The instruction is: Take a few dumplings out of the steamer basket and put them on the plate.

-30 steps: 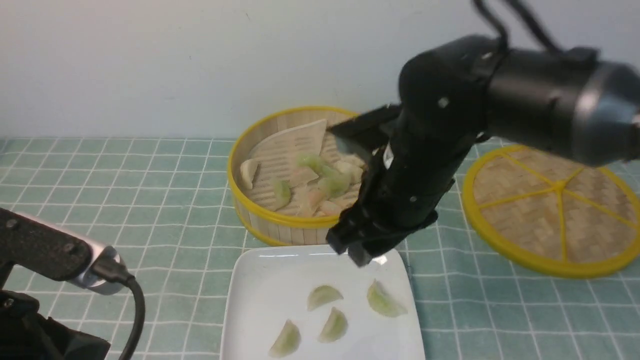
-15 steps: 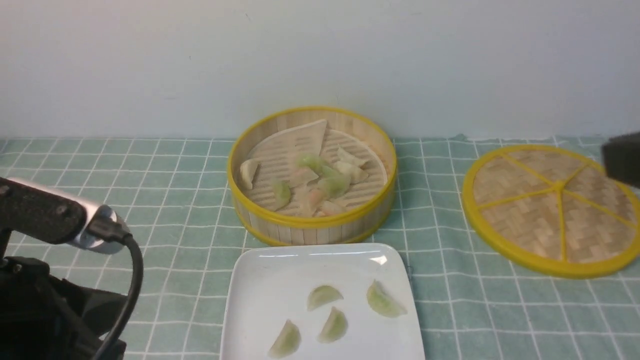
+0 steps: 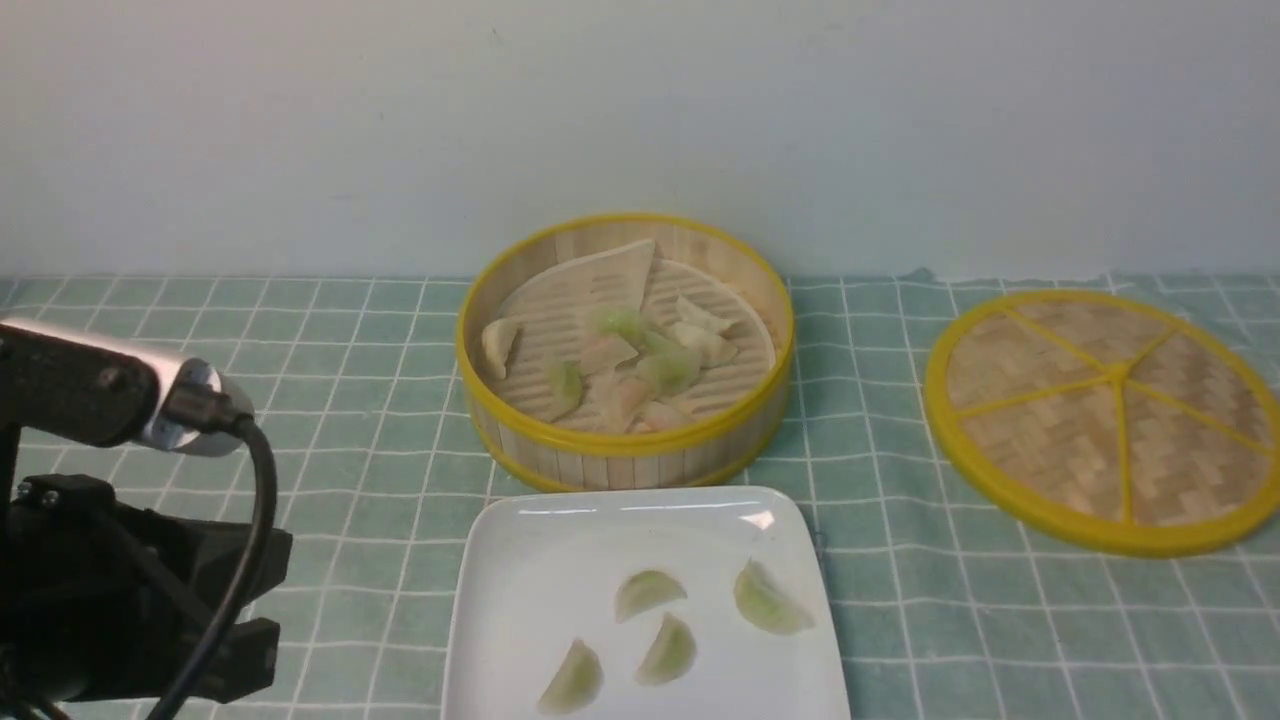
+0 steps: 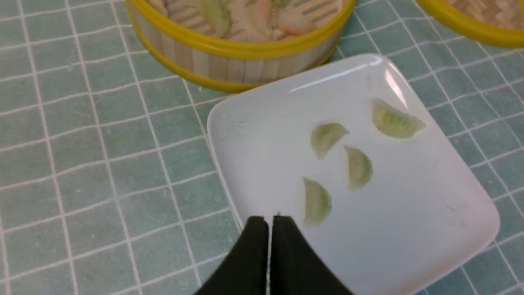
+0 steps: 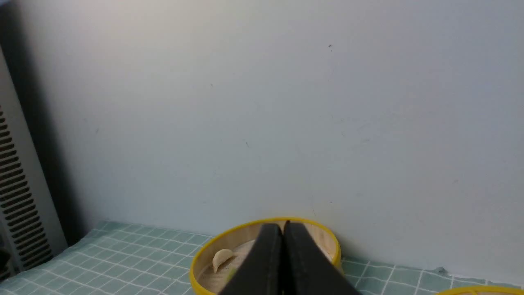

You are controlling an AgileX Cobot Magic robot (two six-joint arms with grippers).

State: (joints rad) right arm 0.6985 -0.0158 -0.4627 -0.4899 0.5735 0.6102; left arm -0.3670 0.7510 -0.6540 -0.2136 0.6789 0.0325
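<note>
Dumplings (image 3: 650, 592): four pale green crescents lie apart from one another on the plate (image 3: 540, 600), mostly toward its right half. More dumplings, green, whitish and pinkish, sit clustered on the ridged liner inside the steamer basket (image 3: 620, 445); one whitish piece rests alone near the basket's left wall. The plate stands just in front of the basket on a green checked tablecloth (image 3: 350, 400). A woven lid (image 3: 1105, 415) lies flat to the right, well apart from both. The left gripper (image 4: 268, 219) has its two black fingers pressed together with nothing between them, its tips high above the tablecloth, left of the plate. The right gripper (image 5: 282, 225) is likewise closed and empty, facing the pale wall with the basket behind its tips.
</note>
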